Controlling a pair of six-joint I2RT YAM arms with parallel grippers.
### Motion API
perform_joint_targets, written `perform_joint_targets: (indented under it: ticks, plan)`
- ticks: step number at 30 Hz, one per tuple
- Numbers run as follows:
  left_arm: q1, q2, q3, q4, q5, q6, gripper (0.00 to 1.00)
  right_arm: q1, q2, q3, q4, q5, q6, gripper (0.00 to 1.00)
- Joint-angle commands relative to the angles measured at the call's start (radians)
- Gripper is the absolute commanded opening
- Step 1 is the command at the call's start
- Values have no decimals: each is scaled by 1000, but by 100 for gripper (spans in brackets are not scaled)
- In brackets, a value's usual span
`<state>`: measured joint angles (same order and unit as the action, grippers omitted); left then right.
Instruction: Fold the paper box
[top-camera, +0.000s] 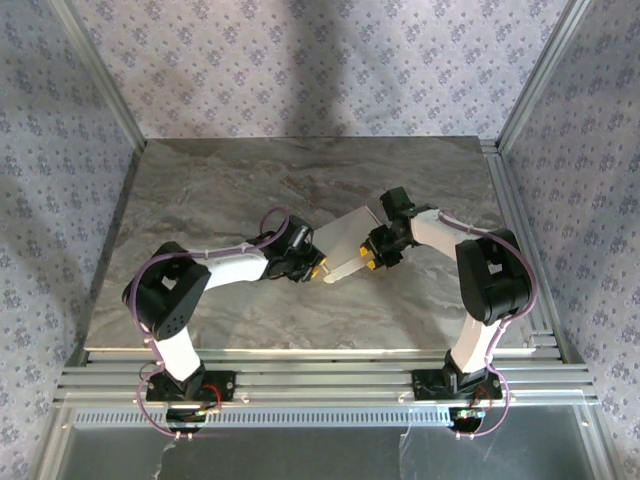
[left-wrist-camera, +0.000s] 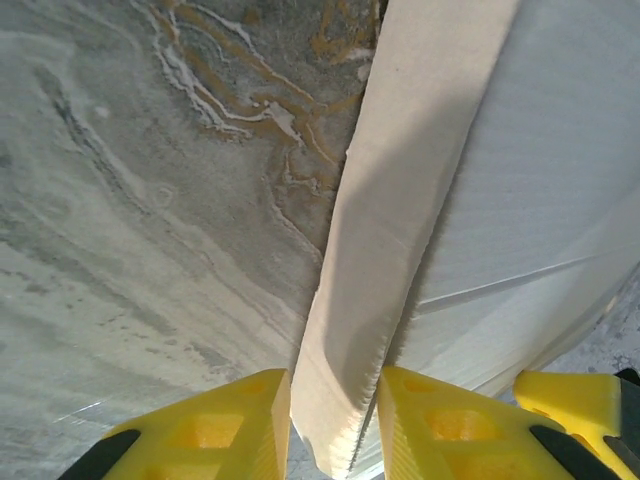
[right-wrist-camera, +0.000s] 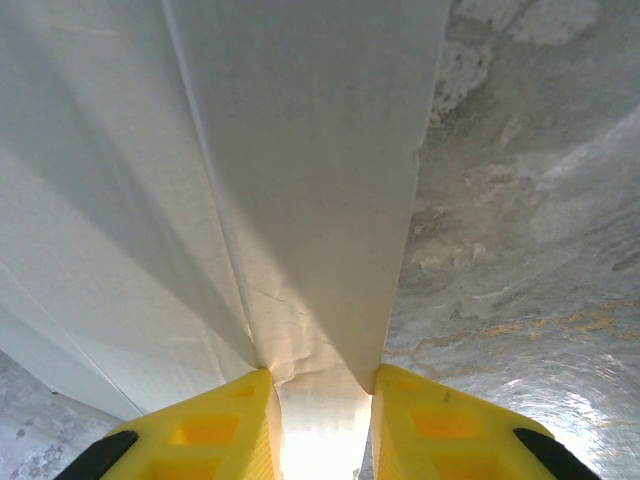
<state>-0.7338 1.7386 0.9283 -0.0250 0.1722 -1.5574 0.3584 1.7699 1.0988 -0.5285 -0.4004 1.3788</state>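
Observation:
The paper box (top-camera: 345, 243) is a pale cardboard piece resting on the middle of the marble table (top-camera: 230, 180), between both arms. My left gripper (top-camera: 321, 270) is closing on its near left edge; in the left wrist view a folded flap with a serrated edge (left-wrist-camera: 385, 220) runs down between the yellow fingers (left-wrist-camera: 333, 390). My right gripper (top-camera: 369, 258) is shut on the box's right side. In the right wrist view a creased panel (right-wrist-camera: 300, 200) narrows into the jaws (right-wrist-camera: 320, 378), and the card wrinkles where it is pinched.
A yellow fingertip of the other gripper (left-wrist-camera: 575, 400) shows at the lower right of the left wrist view, close to the box. Metal frame posts and patterned walls (top-camera: 300, 60) enclose the table on three sides. A rail (top-camera: 320, 375) runs along the near edge.

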Motion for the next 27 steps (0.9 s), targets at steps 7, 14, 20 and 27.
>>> perform_joint_targets:
  ticks: [7,14,20,27]
  plan:
    - [-5,55,50,-89,24,51,26,3,28,15,-21,14,8,27]
    - [-6,102,159,-274,10,126,21,3,30,15,-21,14,8,27]
    - [-6,114,189,-355,-8,160,10,2,31,16,-18,12,9,27]
    - [-6,122,202,-403,-12,176,5,2,29,27,-19,15,-1,28]
